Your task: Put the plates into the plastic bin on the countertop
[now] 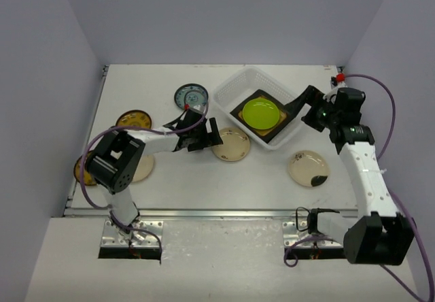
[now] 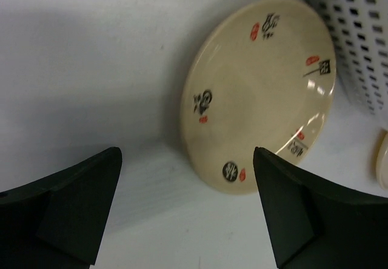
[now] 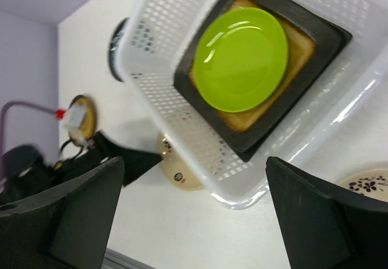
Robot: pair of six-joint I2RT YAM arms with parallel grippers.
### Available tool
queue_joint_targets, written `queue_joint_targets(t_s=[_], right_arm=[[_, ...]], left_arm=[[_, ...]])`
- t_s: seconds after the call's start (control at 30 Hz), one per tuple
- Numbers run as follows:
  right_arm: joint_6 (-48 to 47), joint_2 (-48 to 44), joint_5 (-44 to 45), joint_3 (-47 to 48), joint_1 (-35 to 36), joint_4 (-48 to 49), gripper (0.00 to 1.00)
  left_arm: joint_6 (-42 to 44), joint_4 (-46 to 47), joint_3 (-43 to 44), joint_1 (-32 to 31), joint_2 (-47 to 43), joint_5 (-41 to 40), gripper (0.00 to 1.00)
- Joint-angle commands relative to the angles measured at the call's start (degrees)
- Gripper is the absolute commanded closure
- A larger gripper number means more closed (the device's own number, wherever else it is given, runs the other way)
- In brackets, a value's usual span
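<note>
Plates dot the white countertop (image 1: 204, 179) in the overhead view: a blue-patterned plate (image 1: 191, 97) at the back, a brown plate (image 1: 134, 120) at left, a cream plate (image 1: 230, 143) just beside the plastic bin (image 1: 228, 94), a black-marked plate (image 1: 308, 168) at right. The bin stands back centre-right, a lime-green plate (image 1: 261, 112) inside. The left gripper (image 1: 207, 137) sits by the cream plate; the right gripper (image 1: 297, 108) hangs over the bin's right rim.

Left wrist: jaws spread, empty. The glossy cream plate bears black characters and red seals I cannot read, beside the bin's perforated wall.

Right wrist: jaws spread, empty, above the translucent bin — the lime-green plate lies on a black-rimmed square plate with a tan centre.
</note>
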Motion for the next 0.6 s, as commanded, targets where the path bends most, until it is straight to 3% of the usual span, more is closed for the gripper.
queue_joint_targets(t_s=[0.0, 0.07, 0.17, 0.27, 0.4, 0.5, 0.57], right_arm=[[-2.75, -7.02, -6.62, -4.15, 0.34, 1.75, 0.01], [-3.01, -9.09, -8.05, -5.43, 0.41, 1.92, 0.01], [-2.57, -12.18, -10.57, -6.97, 0.32, 2.01, 0.01], [-2.23, -14.81, -11.77, -6.97, 0.32, 1.95, 0.01], [-1.65, -17.01, -13.19, -6.65, 0.32, 2.42, 0.01], [-0.99, -17.68, -15.22, -7.41, 0.32, 3.70, 0.01], [-0.50, -18.02, -17.56, -8.34, 0.32, 4.22, 0.01]], left_arm=[[2.40, 0.91, 5.29, -0.51, 6.95, -0.24, 0.20], [2.87, 0.47, 7.26, -0.51, 9.04, -0.15, 0.29], [2.67, -0.67, 8.00, -0.42, 11.13, -0.70, 0.54], [2.64, -0.59, 6.98, -0.42, 11.85, -1.54, 0.68], [3.32, 0.13, 5.83, -0.42, 11.94, -1.17, 1.00], [3.08, 0.82, 3.34, -0.51, 9.04, -2.00, 1.00], [1.93, 1.70, -2.88, -0.43, 0.25, -3.76, 1.00]])
